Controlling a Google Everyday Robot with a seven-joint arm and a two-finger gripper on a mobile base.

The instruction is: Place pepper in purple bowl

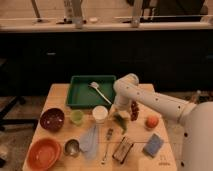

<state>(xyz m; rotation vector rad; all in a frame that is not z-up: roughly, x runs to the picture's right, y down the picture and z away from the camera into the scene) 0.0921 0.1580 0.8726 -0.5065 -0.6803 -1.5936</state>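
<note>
— What's in the containers?
— The green tray [80, 93], just behind the gripper [120, 114], holds a pale spoon [99, 92]. The purple bowl [52, 120] sits well off to the gripper's left, past two small cups; I can't make out its inside.
— Shapes?
— The tray is rectangular with a raised rim, the bowl is round, and the table [59, 95] is light wood.
— And the pepper [122, 123]?
— Slim, curved and green, lying on the table directly below the gripper's tips. The jaws stand open, gripping nothing.

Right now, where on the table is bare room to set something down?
Bare: the table corner left of the green tray, behind the purple bowl. Crowded: the middle, where the claw is at the pepper beside the white cup.
</note>
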